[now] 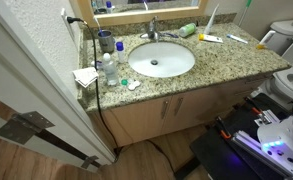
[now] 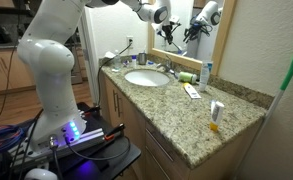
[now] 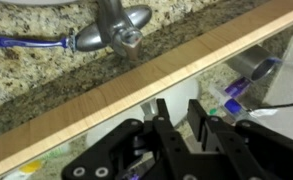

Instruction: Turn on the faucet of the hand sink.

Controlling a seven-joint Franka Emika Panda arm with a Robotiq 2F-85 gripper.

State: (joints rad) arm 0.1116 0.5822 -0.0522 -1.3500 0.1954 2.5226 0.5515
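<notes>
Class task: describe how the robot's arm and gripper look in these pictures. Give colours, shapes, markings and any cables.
The arm is glossy white, built of thick rounded segments, and white right up to the wrist. The gripper is matt black, with two flat-sided fingers on hinged link bars dotted with round holes. Black cables run from the arm's base; no lettering can be made out on either.

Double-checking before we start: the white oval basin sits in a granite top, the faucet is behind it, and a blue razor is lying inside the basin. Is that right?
Not quite. The blue razor lies on the granite top beside the faucet, not inside the basin; the wrist view shows this. The rest holds: the white oval basin sits in the granite top with the faucet behind it.
</notes>
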